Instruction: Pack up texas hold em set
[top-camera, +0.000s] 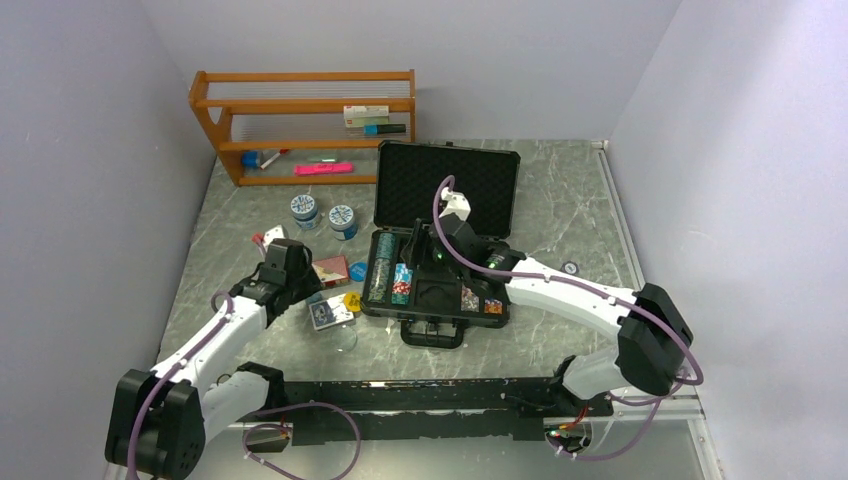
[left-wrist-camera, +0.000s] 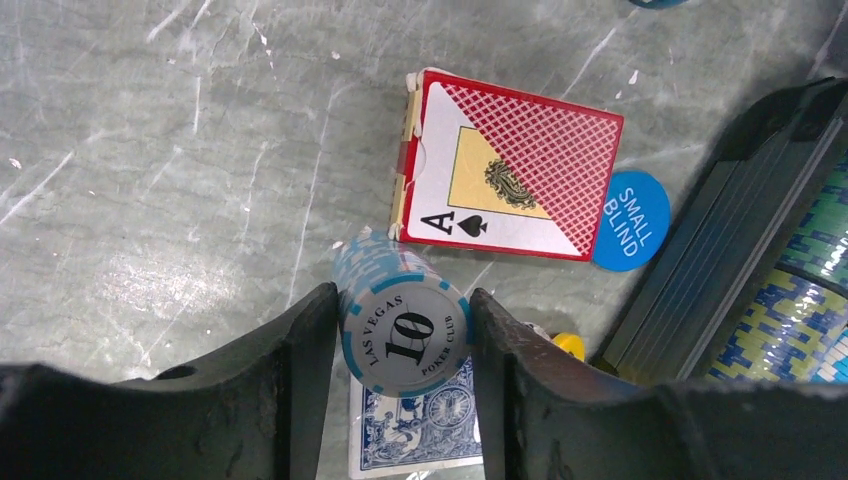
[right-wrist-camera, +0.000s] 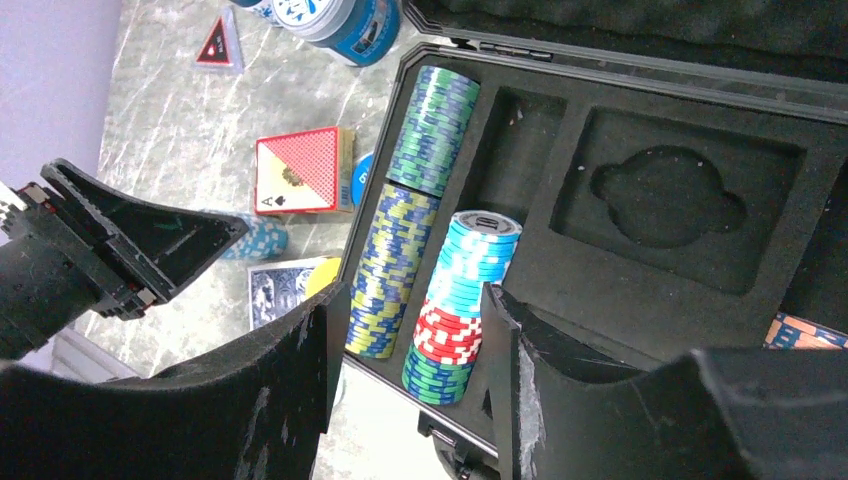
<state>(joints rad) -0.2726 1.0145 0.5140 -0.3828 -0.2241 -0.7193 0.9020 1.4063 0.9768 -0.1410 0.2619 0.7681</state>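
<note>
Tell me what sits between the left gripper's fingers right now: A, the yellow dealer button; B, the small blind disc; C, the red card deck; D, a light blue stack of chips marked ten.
D: in the left wrist view the light blue chip stack, its top chip marked 10, lies squeezed between the two fingers of the left gripper.

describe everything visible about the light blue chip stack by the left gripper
The chip stack stands upright on the table, light blue with white edge stripes, plastic-looking. Its end face reads LAS VEGAS 10 POKER CLUB. The left gripper has a finger against each side. It overlaps the blue card deck; the red card deck lies beyond.
</note>
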